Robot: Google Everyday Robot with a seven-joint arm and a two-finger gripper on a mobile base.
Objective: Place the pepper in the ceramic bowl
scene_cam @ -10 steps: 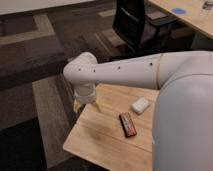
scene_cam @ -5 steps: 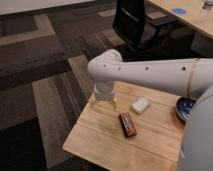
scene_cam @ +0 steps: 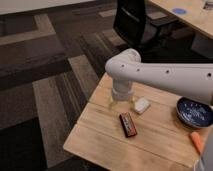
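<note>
Patterned carpet [scene_cam: 45,95] fills the left of the view. A light wooden table [scene_cam: 100,136] occupies the lower centre. The white robot arm [scene_cam: 165,80] reaches in from the right and bends down over the table's far left part. The gripper [scene_cam: 122,106] hangs well above the tabletop, fingers apart and holding nothing. A black-and-red bar [scene_cam: 128,123] lies just in front of it. A small white box [scene_cam: 142,104] lies just beside it to the right. The dark-blue ceramic bowl [scene_cam: 195,112] sits near the right edge. The orange pepper [scene_cam: 196,141] lies on the table in front of the bowl, apart from it and well apart from the gripper. A black office chair [scene_cam: 135,22] and a desk [scene_cam: 192,15] stand behind.
</note>
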